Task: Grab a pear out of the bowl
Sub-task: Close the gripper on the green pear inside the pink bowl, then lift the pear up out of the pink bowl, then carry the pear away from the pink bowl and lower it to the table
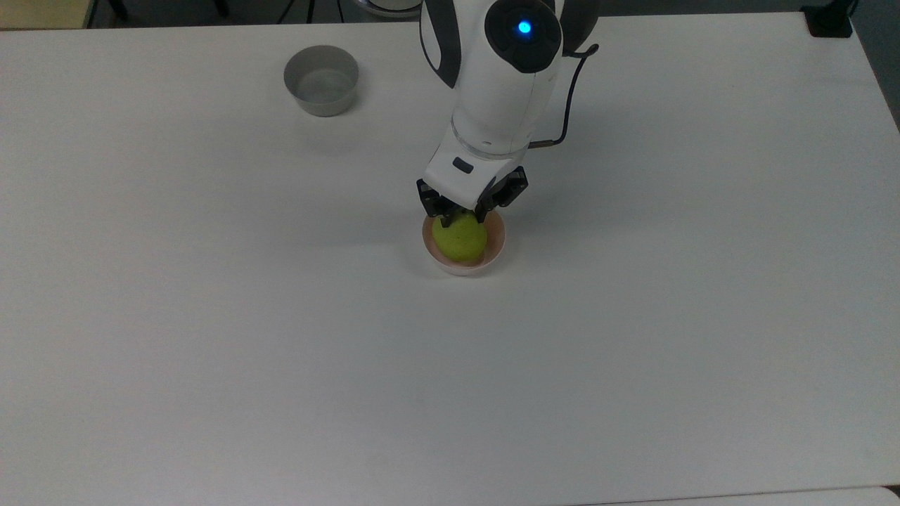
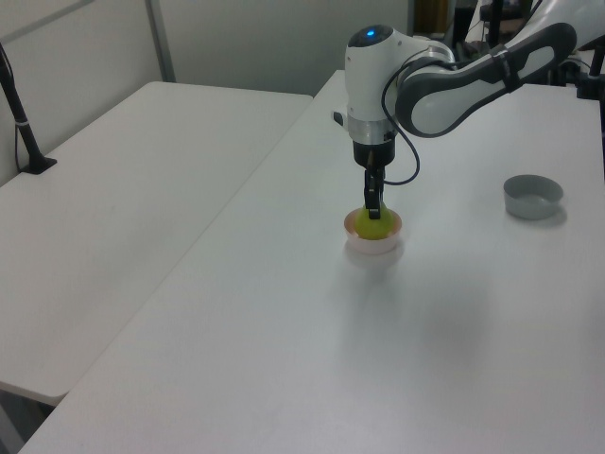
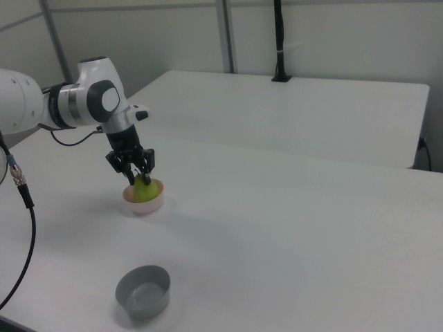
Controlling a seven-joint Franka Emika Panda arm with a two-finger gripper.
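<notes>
1. Gripper: I read it as pointing straight down from the white wrist, its two dark fingers clamped on the upper part of the pear. In the right view the gripper has one finger on each side of the fruit's narrow top; in the left view the gripper appears as a single dark bar ending at the fruit.

2. Pear: yellow-green, directly beneath the gripper and pinched between its fingers. Its lower body lies within the bowl's rim; I cannot tell whether it touches the bowl's floor. In the right view the pear stands above the rim; in the left view the pear fills the bowl's middle.

3. Bowl: small, pale pink inside, whitish outside, directly under the gripper, around the pear. It sits flat on the table. Right view bowl; left view bowl.

4. Table: white, bare around the bowl on every side of the gripper.

5. Grey bowl: well apart from the gripper, toward the top view's upper left, upright. Right view grey bowl, nearer the camera than the gripper; left view grey bowl, off to the left view's right.

6. Second table: white, beyond the gripper in the right view, with a black post standing at its far edge.
</notes>
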